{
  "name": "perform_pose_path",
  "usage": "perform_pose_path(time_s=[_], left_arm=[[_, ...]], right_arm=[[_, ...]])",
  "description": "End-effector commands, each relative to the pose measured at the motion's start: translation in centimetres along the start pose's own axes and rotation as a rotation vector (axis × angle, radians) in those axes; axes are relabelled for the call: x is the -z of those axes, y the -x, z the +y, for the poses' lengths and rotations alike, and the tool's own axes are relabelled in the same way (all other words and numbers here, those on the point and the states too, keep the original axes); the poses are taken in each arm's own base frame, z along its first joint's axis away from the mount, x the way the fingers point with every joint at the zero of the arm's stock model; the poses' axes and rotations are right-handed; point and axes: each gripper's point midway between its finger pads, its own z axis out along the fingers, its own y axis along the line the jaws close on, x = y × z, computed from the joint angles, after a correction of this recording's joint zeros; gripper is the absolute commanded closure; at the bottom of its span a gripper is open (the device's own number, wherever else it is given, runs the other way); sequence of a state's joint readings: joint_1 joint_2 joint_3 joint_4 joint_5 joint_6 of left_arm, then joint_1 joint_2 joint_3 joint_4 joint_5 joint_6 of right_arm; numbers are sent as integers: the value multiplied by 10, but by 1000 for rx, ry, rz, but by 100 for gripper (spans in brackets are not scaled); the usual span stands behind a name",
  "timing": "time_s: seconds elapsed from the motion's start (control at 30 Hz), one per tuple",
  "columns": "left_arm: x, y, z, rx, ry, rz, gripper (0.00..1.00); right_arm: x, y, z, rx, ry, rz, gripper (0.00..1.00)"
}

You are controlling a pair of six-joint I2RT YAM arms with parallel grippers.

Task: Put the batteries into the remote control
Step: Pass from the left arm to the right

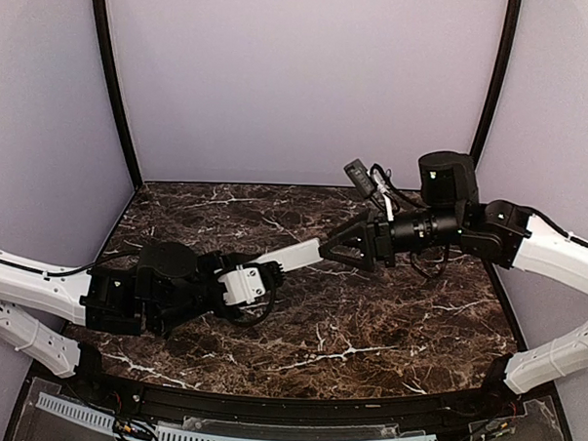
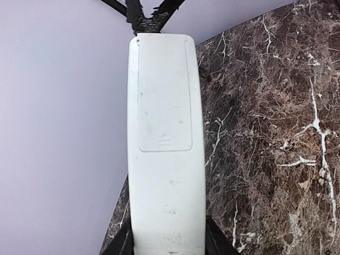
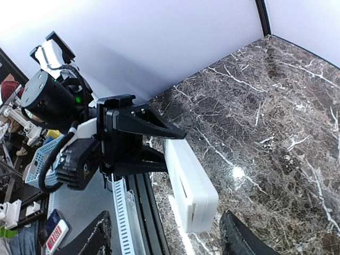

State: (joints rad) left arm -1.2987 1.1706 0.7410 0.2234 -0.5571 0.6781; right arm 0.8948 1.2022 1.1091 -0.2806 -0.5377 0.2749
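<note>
I kept the slim white rectangular plastic remote control (image 1: 297,255) clamped at its left end in the left gripper (image 1: 264,275), raised off the dark marble-patterned table (image 1: 367,331) with its shut battery cover (image 2: 164,95) exposed, so the right gripper (image 1: 346,247), fingers spread apart around the right end, could reach it; no batteries were in view.

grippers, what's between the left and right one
The remote, in the top view: the left gripper holds one end, the other reaches the open right gripper.

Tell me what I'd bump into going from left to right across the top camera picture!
left arm → left gripper → remote control → right gripper → right arm
</note>
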Motion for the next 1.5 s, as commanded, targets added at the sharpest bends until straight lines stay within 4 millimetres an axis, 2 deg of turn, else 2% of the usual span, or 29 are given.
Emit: perform_pose_path(time_s=[0.0, 0.2, 0.27, 0.37, 0.5, 0.63, 0.7, 0.8, 1.03, 1.1, 1.23, 1.47], left_arm=[[5, 0, 10, -31, 52, 0, 100], [6, 2, 9, -26, 49, -8, 100], [6, 3, 8, -28, 46, -11, 100], [6, 5, 8, -26, 42, -19, 100], [7, 6, 9, -24, 38, -28, 100], [11, 7, 9, -19, 31, -34, 100], [12, 6, 9, -18, 28, -34, 100], [13, 4, 9, -22, 25, -30, 100], [10, 6, 5, -25, 12, -36, 100], [9, 6, 4, -27, 11, -33, 100], [8, 7, 5, -26, 15, -38, 100], [9, 6, 4, -23, 13, -38, 100]], right_arm=[[-18, 9, 5, 44, 23, 21, 37], [-36, -9, 1, 27, 16, 102, 45], [-39, -10, 4, 30, 29, 107, 49], [-43, -12, 6, 41, 49, 103, 50], [-45, -19, -12, 39, -33, 128, 50], [-40, -23, -37, 22, -123, 141, 41], [-36, -22, -43, 17, -138, 141, 40], [-34, -18, -36, 32, -104, 125, 38], [-42, -16, 0, 71, 86, 107, 40], [-46, -15, 2, 74, 100, 108, 44], [-54, -19, 3, 64, 117, 137, 60], [-57, -24, 7, 59, 144, 147, 78]])
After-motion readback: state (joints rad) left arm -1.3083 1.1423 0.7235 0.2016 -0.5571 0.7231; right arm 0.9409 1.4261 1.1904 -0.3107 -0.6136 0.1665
